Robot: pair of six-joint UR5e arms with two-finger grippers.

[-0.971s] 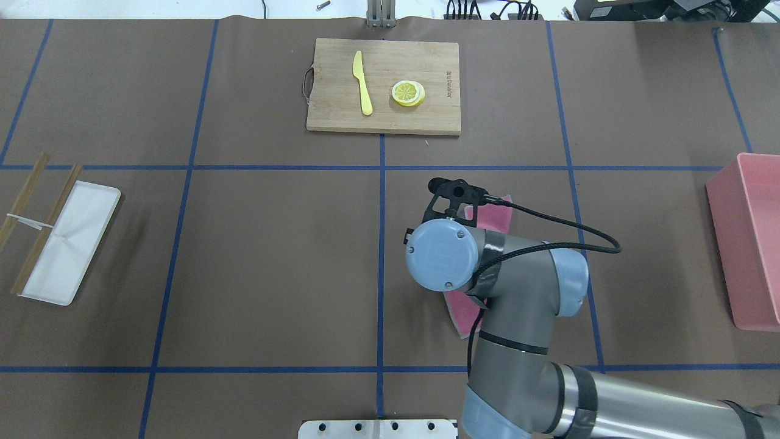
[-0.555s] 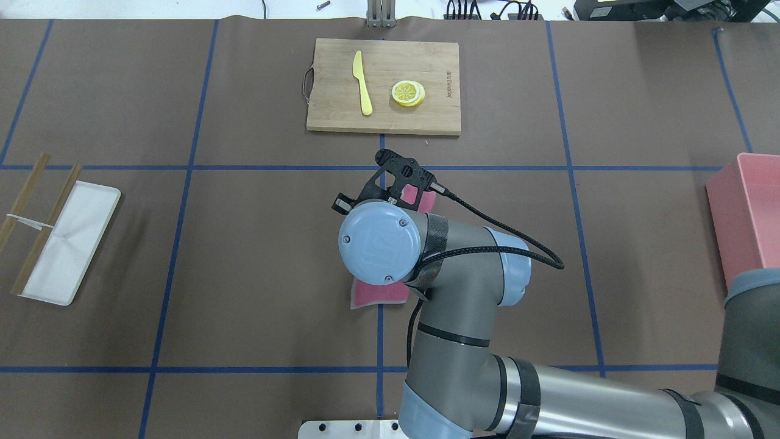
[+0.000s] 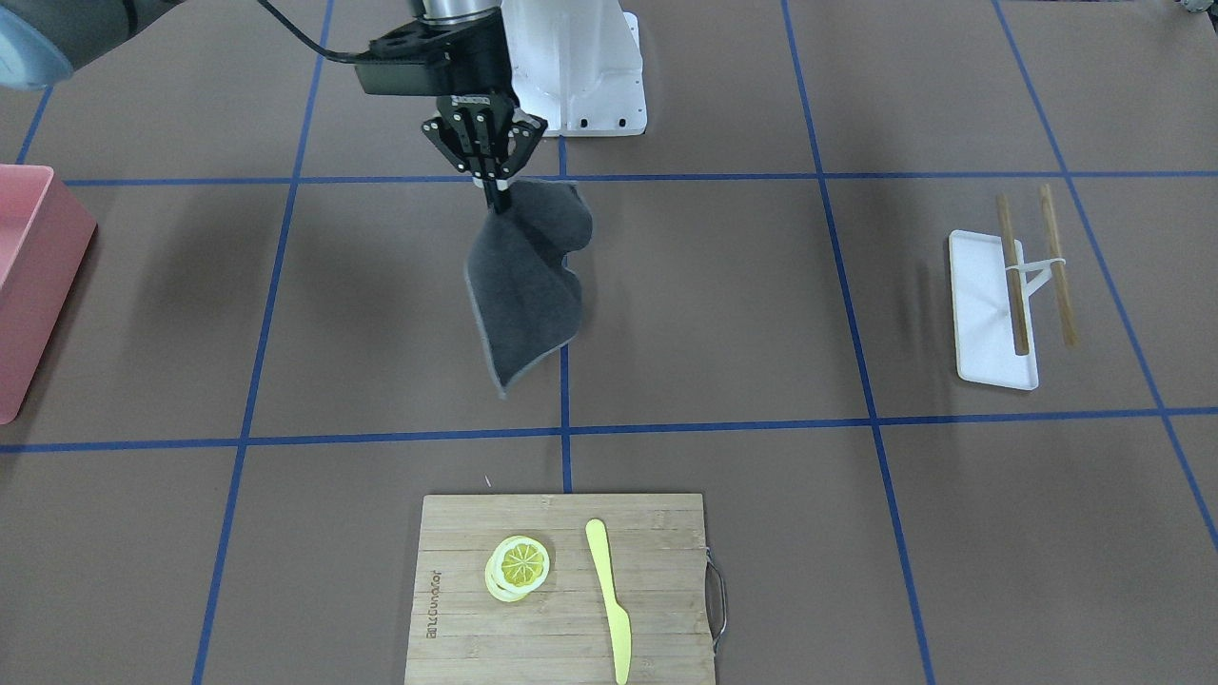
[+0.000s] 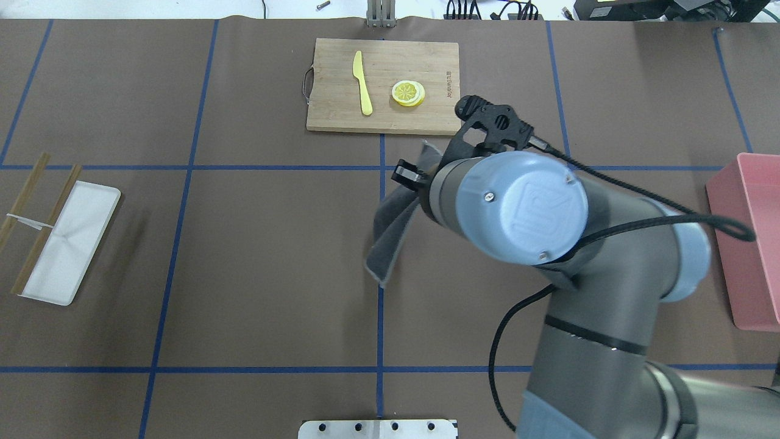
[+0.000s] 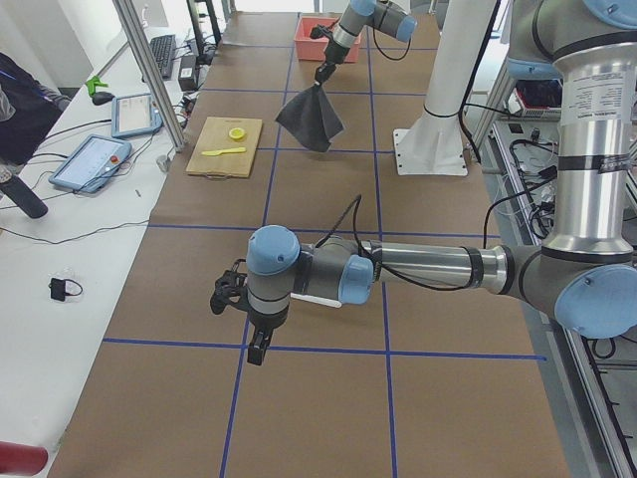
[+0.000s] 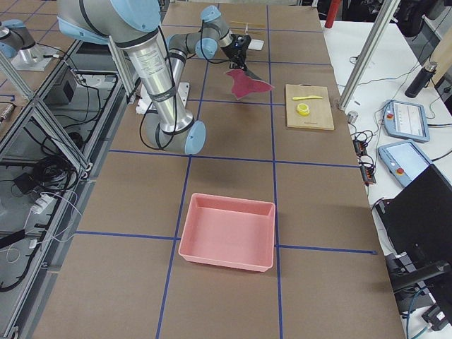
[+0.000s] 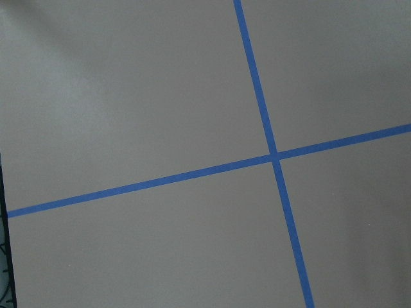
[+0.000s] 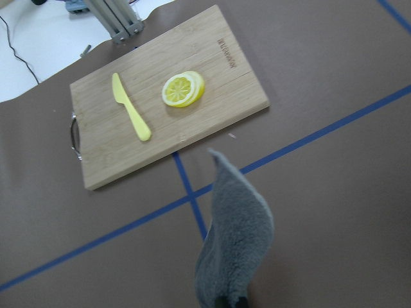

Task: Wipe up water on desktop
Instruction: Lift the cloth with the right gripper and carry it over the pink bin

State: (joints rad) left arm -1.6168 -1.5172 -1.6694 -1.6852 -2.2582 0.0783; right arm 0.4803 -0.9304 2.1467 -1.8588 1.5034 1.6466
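The desktop (image 4: 262, 256) is a matte brown tabletop with blue tape lines; I see no water on it. My right gripper (image 3: 493, 193) is shut on the top corner of a cloth (image 3: 525, 285), grey on one side and pink on the other. The cloth hangs free above the table's middle, and shows in the overhead view (image 4: 390, 235) and the right wrist view (image 8: 234, 250). My left gripper (image 5: 257, 349) shows only in the exterior left view, high over bare table; I cannot tell whether it is open or shut.
A bamboo cutting board (image 4: 426, 119) with lemon slices (image 4: 408, 93) and a yellow knife (image 4: 362, 82) lies at the far middle. A pink bin (image 4: 752, 238) stands at the right edge. A white tray (image 4: 70, 241) with chopsticks lies at the left.
The right arm slid the cloth leftward on the table, then lifted it off. The cloth now hangs from the gripper and the wrist has moved mostly up.
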